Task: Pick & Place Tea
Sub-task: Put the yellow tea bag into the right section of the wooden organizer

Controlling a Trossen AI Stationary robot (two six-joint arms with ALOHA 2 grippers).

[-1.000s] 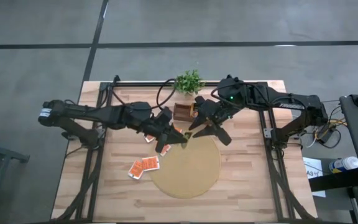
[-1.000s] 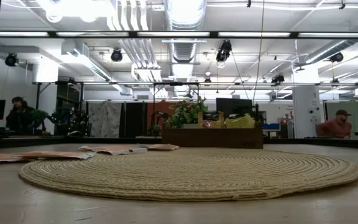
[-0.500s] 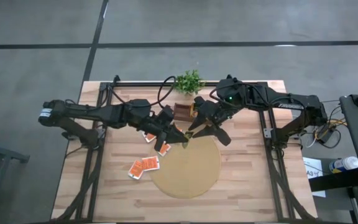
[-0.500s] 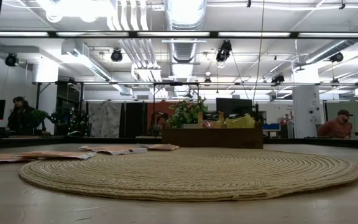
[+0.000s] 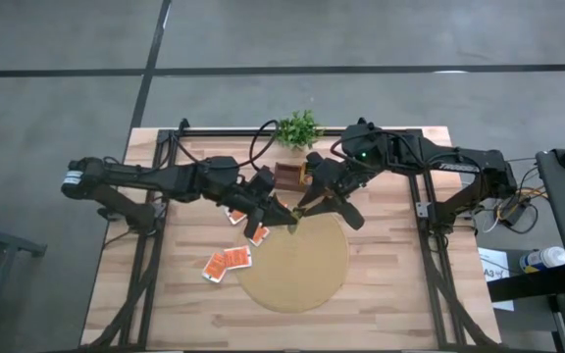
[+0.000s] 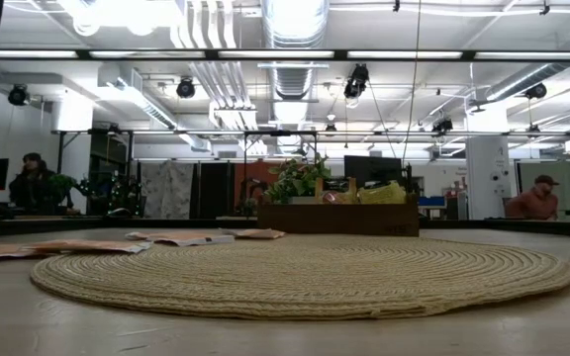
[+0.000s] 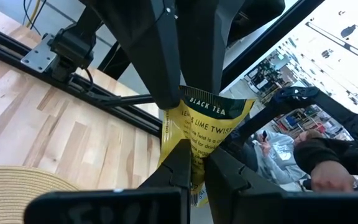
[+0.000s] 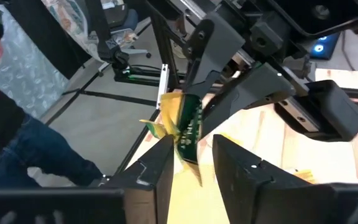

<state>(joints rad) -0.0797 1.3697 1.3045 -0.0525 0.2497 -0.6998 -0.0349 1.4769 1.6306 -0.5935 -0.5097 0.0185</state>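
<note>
I have the left tool [image 7: 191, 163] clamped on a yellow tea packet [image 7: 205, 138], held above the mat's [image 5: 297, 270] far edge so the right tool [image 8: 192, 157], fingers apart around it, can take it over.

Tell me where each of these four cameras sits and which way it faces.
High: overhead, looking straight down on the wooden table, both arms, the round mat.
Low: table height, looking across the mat into the room; no arm visible.
Left wrist: past its shut fingers gripping the yellow tea packet.
Right wrist: past its fingers at the same packet, the shared object.
</note>
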